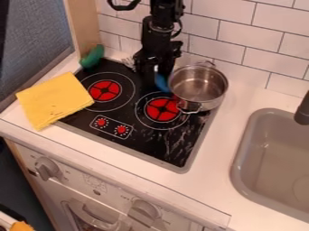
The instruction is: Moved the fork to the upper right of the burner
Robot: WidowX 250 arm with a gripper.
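Gripper [149, 80], blue handle [161, 83] just beside, hold unclear

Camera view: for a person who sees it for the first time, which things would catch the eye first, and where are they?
Probably the bright yellow cloth, lying over the left edge of the black stove top. Next come the two red burners on it, then the shiny metal pot at its back right and the black gripper over its back.
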